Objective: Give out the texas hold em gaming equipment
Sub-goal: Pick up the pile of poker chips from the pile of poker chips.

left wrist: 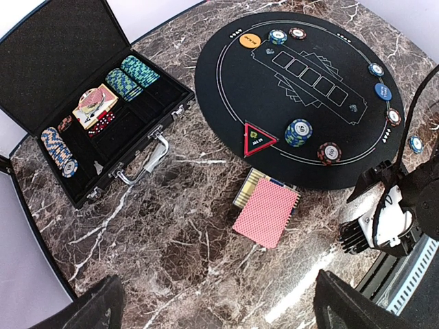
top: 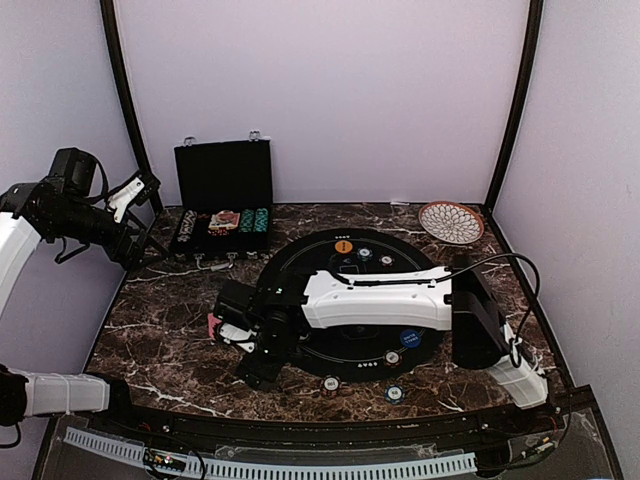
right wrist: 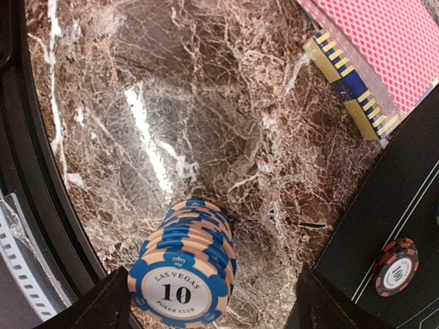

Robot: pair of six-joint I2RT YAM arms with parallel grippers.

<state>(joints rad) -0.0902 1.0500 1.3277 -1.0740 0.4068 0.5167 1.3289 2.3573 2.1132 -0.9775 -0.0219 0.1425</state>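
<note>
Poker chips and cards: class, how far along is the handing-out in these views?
Done: single chips and the orange button ring the black mat. In hand: the right gripper stands open around a chip stack on the marble table, not clamped. Still to do: the red-backed cards lie stacked off the mat, and more chips sit in the case.

The right arm (top: 375,298) stretches across the black mat (top: 300,255), chips (top: 331,383) around it.

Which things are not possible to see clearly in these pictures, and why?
1. Top view: the right arm covers the blue chip stack and the middle of the black mat.
2. Right wrist view: the picture edge cuts off the card deck.
3. Left wrist view: the lettering on the orange button is too small to read.
</note>
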